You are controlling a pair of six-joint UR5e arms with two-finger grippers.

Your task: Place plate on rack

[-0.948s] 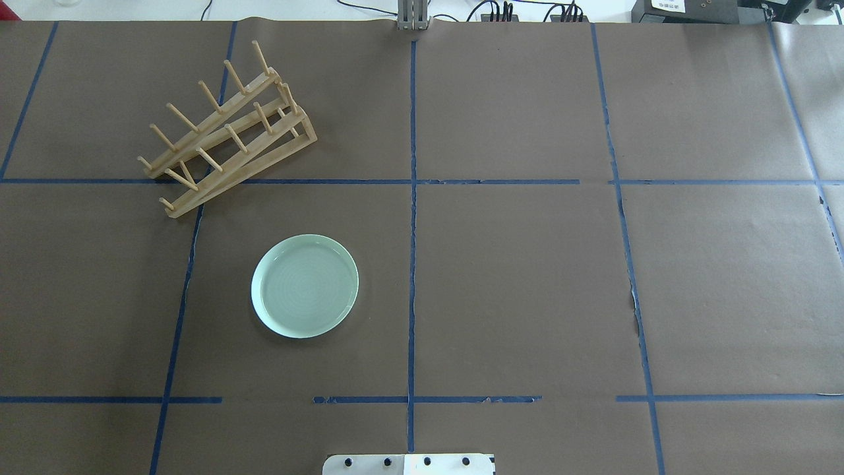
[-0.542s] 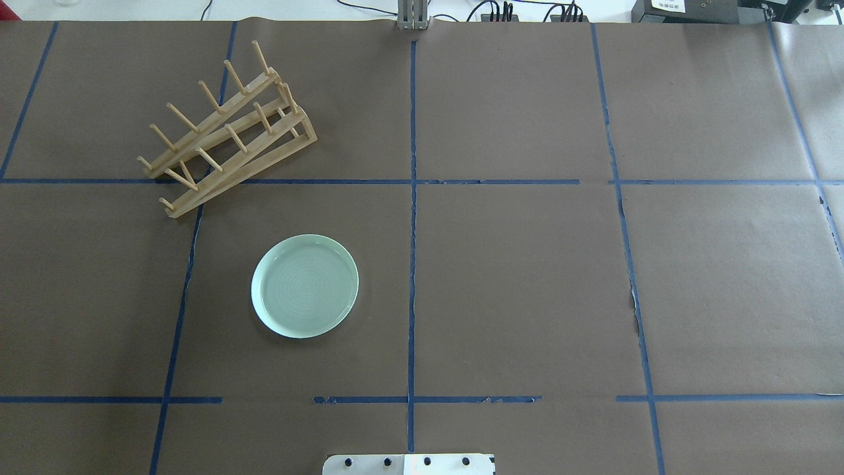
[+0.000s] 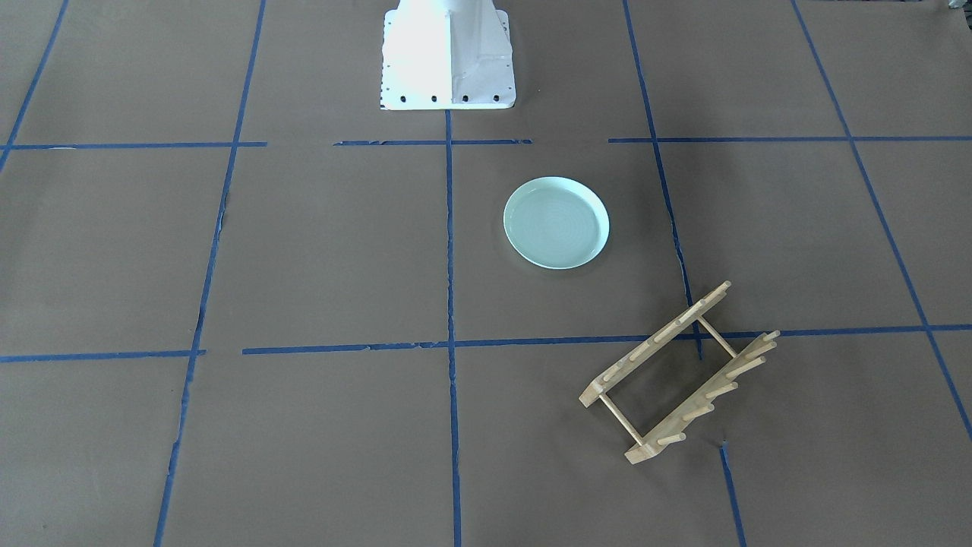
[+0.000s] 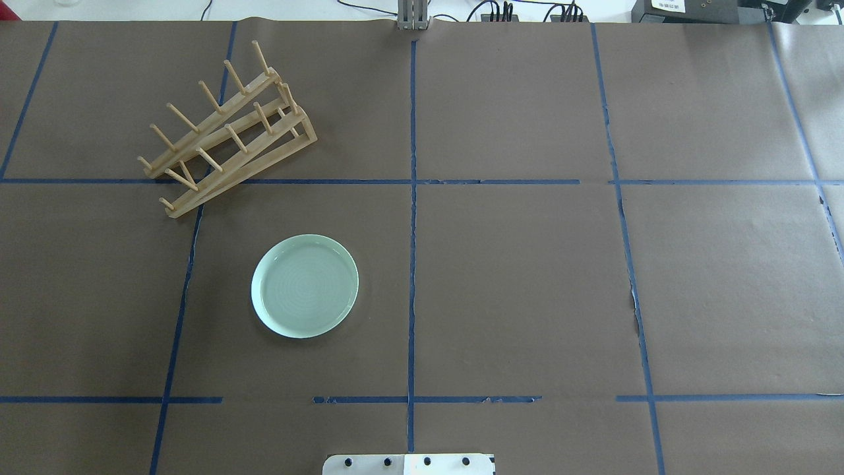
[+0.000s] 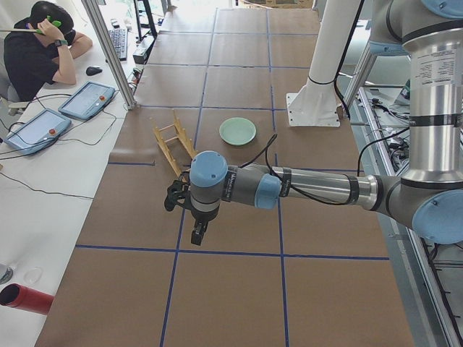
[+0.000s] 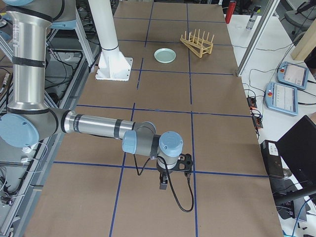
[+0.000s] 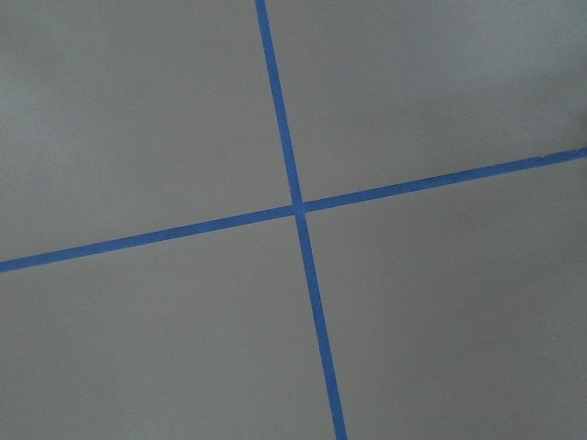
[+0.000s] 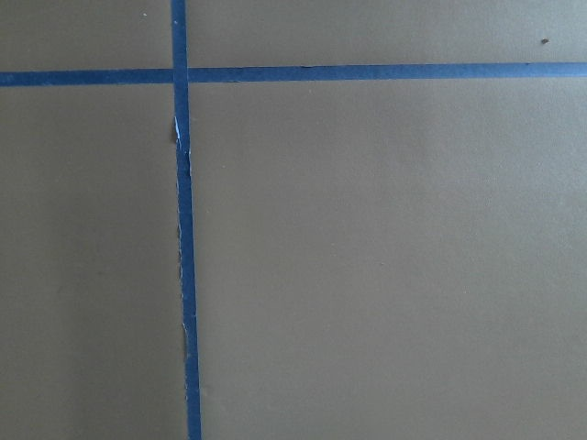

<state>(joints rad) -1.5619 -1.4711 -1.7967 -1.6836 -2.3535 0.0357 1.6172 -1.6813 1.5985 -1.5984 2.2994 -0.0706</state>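
The pale mint-green plate [image 4: 304, 286] lies flat on the brown paper, left of the table's middle line; it also shows in the front-facing view [image 3: 557, 222]. The light-wood rack [image 4: 224, 132] sits diagonally beyond it, apart from it, with nothing in it [image 3: 678, 372]. Neither gripper shows in the overhead or front-facing views. The left gripper [image 5: 197, 233] hangs over the table's left end, far from plate and rack. The right gripper [image 6: 163, 183] hangs over the right end. I cannot tell whether either is open or shut. Both wrist views show only paper and blue tape.
The white robot base [image 3: 446, 57] stands at the near edge, by the middle line. Blue tape lines grid the paper. An operator [image 5: 36, 43] sits at a side desk with tablets [image 5: 87, 100]. A red cylinder [image 5: 25, 298] lies off the table's left end.
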